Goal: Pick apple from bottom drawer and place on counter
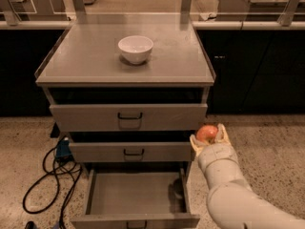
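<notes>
My gripper (208,136) is shut on the apple (206,133), a small red-orange fruit, held in the air at the right front corner of the cabinet, level with the middle drawer. The white arm rises from the lower right. Below and to the left, the bottom drawer (136,194) is pulled out, its grey floor bare. The counter (86,61) is the flat grey cabinet top above, higher than the gripper.
A white bowl (136,48) stands near the middle of the counter. The two upper drawers (128,117) are pushed in. Black cables (47,175) and a blue device lie on the speckled floor at left. A pale ledge with posts runs behind.
</notes>
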`<act>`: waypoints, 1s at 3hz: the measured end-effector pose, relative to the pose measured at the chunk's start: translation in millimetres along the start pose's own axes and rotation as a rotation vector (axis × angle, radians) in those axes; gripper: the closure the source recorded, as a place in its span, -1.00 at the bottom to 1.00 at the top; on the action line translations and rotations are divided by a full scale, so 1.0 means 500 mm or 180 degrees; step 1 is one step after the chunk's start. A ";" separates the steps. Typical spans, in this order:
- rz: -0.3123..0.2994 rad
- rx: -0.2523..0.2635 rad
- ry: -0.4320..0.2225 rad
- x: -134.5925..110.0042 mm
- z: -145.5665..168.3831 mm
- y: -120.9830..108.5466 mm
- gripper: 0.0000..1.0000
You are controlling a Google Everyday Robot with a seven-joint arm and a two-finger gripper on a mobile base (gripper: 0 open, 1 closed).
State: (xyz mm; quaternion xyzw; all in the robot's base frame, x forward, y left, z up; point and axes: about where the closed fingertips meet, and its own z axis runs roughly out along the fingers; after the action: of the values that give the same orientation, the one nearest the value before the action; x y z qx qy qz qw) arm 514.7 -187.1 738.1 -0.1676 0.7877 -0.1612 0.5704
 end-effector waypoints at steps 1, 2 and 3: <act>-0.0327 0.0303 -0.0423 -0.225 -0.064 0.028 1.00; -0.0392 0.0368 -0.0476 -0.251 -0.081 0.024 1.00; -0.0273 0.0383 -0.0434 -0.238 -0.082 0.019 1.00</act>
State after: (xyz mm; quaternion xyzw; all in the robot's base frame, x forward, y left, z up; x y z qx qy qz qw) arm 509.5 -122.7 846.4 -0.1772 0.7280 -0.2207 0.6244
